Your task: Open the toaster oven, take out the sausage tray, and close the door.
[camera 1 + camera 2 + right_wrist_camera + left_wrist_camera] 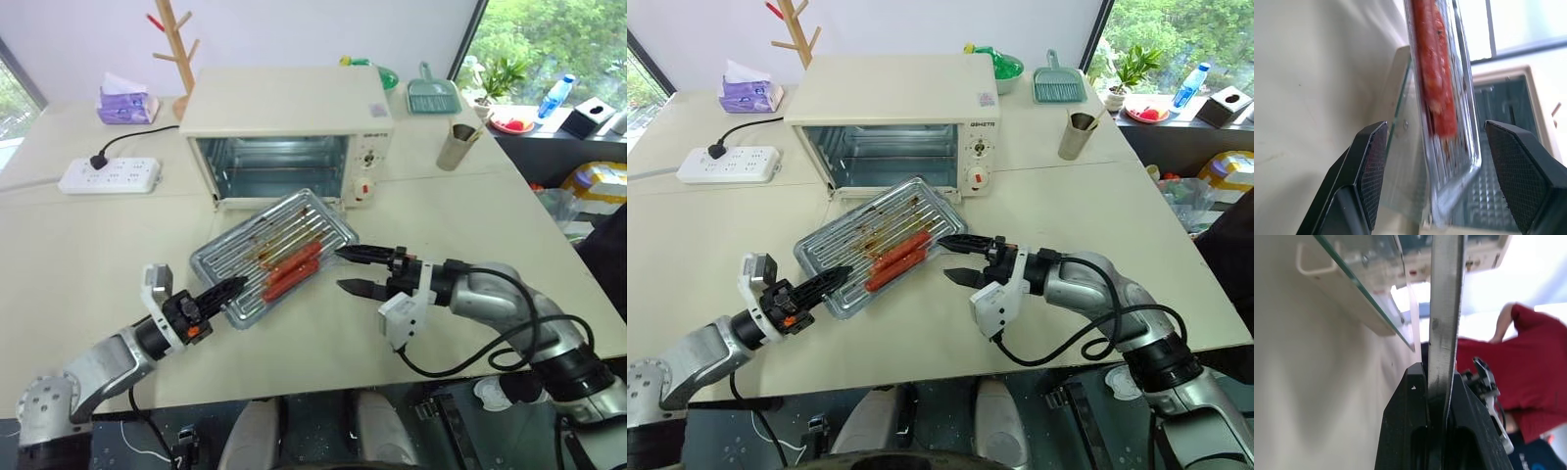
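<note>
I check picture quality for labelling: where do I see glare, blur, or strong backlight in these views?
Left eye view: bright daylight at the window, the sausage tray shines a little, the table is evenly lit. Left wrist view: the tray edge between the left gripper fingers is close and soft, the background washed out. Right wrist view: the sausages are blurred, the window glares behind the right gripper.

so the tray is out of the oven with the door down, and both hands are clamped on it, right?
Not both. The left hand is shut on the sausage tray, but the right hand stands open beside the tray's edge, as the right wrist view shows. The tray is out of the toaster oven and the door is down.
</note>
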You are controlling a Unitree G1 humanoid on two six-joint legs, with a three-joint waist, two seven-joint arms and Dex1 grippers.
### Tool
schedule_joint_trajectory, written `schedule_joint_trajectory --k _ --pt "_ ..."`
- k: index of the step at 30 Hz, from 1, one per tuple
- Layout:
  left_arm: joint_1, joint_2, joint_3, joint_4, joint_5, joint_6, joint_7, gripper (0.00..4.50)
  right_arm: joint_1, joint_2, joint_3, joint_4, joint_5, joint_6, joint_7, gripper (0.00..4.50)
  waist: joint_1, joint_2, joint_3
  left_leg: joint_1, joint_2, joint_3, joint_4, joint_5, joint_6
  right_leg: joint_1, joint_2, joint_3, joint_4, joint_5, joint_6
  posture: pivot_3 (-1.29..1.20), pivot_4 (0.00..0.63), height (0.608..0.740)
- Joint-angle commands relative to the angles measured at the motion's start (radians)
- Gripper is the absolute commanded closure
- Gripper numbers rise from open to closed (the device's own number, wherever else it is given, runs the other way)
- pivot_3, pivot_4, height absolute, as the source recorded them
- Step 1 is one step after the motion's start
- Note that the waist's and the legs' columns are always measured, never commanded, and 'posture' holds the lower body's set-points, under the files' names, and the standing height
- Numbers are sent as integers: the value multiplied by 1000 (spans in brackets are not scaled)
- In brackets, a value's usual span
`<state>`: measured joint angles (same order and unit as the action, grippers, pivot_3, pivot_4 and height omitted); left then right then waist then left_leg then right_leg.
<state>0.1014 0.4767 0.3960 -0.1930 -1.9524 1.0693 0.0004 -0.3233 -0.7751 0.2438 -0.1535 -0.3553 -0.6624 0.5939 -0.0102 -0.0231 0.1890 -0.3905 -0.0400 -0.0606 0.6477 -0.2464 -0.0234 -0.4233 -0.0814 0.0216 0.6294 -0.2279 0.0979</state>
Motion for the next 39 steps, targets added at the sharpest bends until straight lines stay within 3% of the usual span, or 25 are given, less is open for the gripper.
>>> schedule_joint_trajectory --k 1,11,19,22,26,39 --pt "48 -52 94 -90 -20 -63 15 4500 40 -30 -74 -26 64 32 4 1328 0 0 0 0 0 0 0 0 0 0 0 0 0 0 0 0 150 740" --pt "305 -196 267 -292 -20 -283 48 4500 56 8 -124 118 165 224 26 1328 1 -1 0 0 0 1 0 0 0 3 0 0 -4 -1 -2 0 150 740" --pt "375 -249 416 -292 -20 -447 21 4500 -9 110 -112 240 240 402 73 1328 3 -1 0 0 1 0 0 -1 1 5 0 -2 -9 -1 -2 0 150 740" --pt "377 -230 434 -255 -20 -470 8 4500 -32 144 -107 285 252 439 82 2192 3 -1 0 0 1 0 0 -2 3 7 0 -2 -12 -1 -2 0 150 740" --pt "373 -202 441 -223 -20 -497 -2 4500 -57 185 -80 347 227 464 83 4080 1 -1 0 0 1 0 0 -2 4 9 0 -2 -14 -1 -2 0 150 740" --pt "335 -128 466 -161 -20 -505 6 4500 -115 315 2 427 166 457 40 4080 -4 -3 -2 1 1 0 -1 -2 4 9 1 -3 -14 -1 -2 0 150 740"
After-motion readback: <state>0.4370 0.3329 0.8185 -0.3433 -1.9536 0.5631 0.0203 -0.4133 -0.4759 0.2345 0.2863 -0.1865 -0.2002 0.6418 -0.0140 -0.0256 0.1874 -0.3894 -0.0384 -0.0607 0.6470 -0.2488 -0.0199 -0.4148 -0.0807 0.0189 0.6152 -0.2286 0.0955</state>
